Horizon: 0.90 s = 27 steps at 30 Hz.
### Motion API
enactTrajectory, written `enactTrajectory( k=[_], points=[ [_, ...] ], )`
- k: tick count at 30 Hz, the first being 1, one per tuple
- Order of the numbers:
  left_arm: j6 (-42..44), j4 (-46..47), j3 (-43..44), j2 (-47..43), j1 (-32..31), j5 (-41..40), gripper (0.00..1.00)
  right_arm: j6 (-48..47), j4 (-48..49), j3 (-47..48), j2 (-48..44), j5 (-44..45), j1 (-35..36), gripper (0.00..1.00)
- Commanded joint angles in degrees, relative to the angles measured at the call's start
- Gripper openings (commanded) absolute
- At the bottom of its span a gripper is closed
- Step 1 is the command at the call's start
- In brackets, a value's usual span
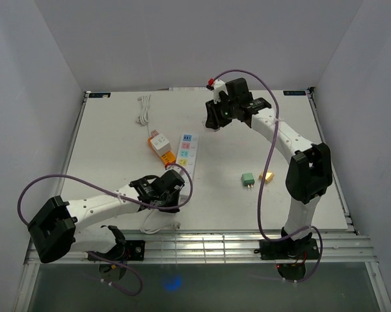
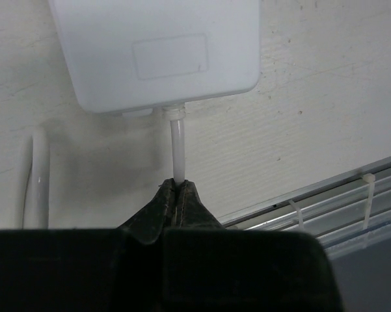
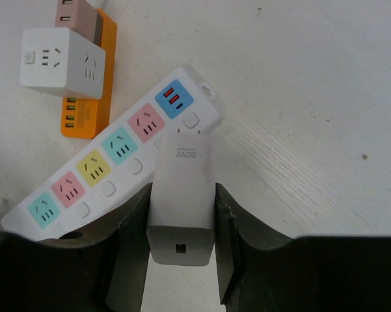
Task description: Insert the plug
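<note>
The white charger (image 3: pixel 182 195) carries the grey print "80W" on its upper face, close to its pronged end. In the right wrist view the characters stand upside down. The white cube socket (image 3: pixel 62 65) shows a small power sign on the squarish button midway along one edge of its top face. Two dark labels lie on the surface (image 1: pixel 247 130), one at the far left corner (image 1: pixel 99 95) and one at the far right corner (image 1: pixel 294 93). Their print is too small to read.
</note>
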Motion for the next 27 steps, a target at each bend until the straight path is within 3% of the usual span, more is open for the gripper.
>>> enactTrajectory(
  k=[1, 4, 14, 17, 20, 27],
  points=[
    [-3.15, -0.39, -0.20, -3.06, -0.17, -3.51, 0.20, -5.99, -10.24, 6.61, 2.03, -2.47, 2.09, 0.08],
    [-2.89, -0.04, -1.08, -5.25, -0.17, -4.74, 0.43, -6.44, -10.34, 6.80, 1.60, -1.33, 3.06, 0.08],
    [-3.59, -0.30, 0.05, -7.46, -0.17, -6.76, 0.72, -5.47, -8.58, 4.50, -2.18, 1.66, 3.15, 0.08],
    [-3.24, -1.96, 4.79, -6.23, -0.08, -10.00, 0.79, -5.56, -11.30, 8.71, -0.25, 1.05, 3.15, 0.08],
    [-2.62, -5.74, 11.98, -1.94, 0.80, -13.08, 0.95, -6.00, -13.94, 13.37, 1.68, 1.48, 3.15, 0.08],
    [2.21, -10.32, 23.69, 10.11, 4.31, -14.32, 0.98, -5.82, -14.30, 14.18, 1.08, 3.50, 3.15, 0.08]
  ],
)
